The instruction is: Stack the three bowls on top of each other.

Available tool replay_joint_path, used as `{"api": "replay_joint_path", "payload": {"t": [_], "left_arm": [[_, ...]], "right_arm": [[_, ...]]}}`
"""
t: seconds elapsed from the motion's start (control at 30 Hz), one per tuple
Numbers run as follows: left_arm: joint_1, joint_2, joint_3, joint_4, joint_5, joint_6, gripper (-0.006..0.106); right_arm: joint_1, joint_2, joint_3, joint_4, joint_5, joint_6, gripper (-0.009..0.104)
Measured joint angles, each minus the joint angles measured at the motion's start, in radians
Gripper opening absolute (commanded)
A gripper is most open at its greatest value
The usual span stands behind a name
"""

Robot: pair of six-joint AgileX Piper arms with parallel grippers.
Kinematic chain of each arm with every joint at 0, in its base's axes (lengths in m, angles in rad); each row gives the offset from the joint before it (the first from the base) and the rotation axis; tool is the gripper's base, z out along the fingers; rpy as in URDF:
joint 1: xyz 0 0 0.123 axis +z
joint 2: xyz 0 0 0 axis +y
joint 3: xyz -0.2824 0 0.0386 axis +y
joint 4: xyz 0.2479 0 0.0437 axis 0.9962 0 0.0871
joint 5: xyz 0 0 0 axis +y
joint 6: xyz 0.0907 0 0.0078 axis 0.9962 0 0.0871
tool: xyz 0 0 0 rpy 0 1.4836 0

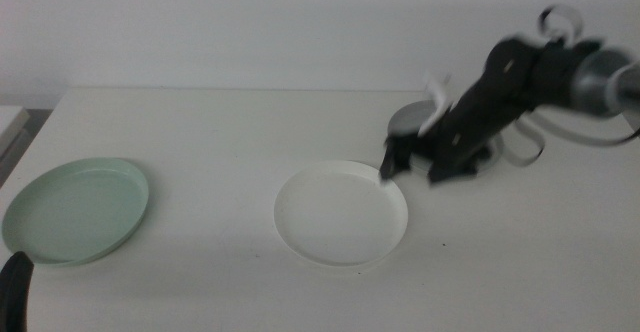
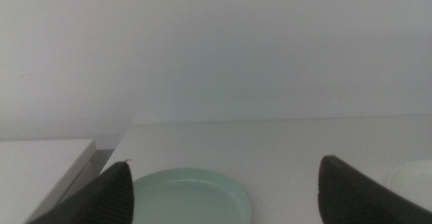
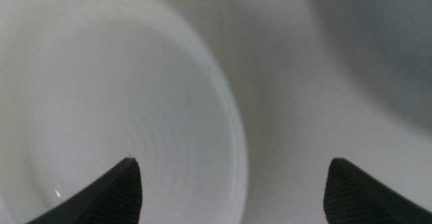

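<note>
The white bowl (image 1: 341,213) sits at the table's middle. The mint green bowl (image 1: 75,210) sits at the left. The grey bowl (image 1: 408,120) lies behind the white one and is mostly hidden by the right arm. My right gripper (image 1: 408,165) is blurred and hangs open and empty just above the white bowl's far right rim. In the right wrist view, the open right gripper (image 3: 233,161) looks down on the white bowl (image 3: 121,116), with the grey bowl (image 3: 378,42) beside it. My left gripper (image 1: 14,288) waits at the bottom left, open (image 2: 226,160), facing the green bowl (image 2: 192,197).
The white table (image 1: 200,122) ends at a pale wall behind. A lower white surface (image 2: 40,163) stands off the table's left edge. The white bowl's rim (image 2: 412,177) shows at the edge of the left wrist view.
</note>
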Motion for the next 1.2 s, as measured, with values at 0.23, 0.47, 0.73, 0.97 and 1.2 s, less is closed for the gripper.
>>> {"api": "replay_joint_path", "payload": {"t": [0.23,0.47,0.73,0.97,1.2], "left_arm": [[0.000,0.000,0.000,0.000,0.000,0.000,0.094],[0.000,0.000,0.000,0.000,0.000,0.000,0.094],[0.000,0.000,0.000,0.000,0.000,0.000,0.094],[0.000,0.000,0.000,0.000,0.000,0.000,0.094],[0.000,0.000,0.000,0.000,0.000,0.000,0.094]], "right_arm": [[-0.138,-0.087,-0.232,-0.182,0.110,0.142,0.091],[-0.265,0.032,-0.372,-0.251,0.157,0.191,0.085],[-0.288,0.228,-0.426,-0.254,0.136,0.191,0.072],[-0.288,0.321,-0.477,-0.252,0.108,0.191,0.052],[-0.290,0.357,-0.488,-0.221,0.091,0.164,-0.002]]}}
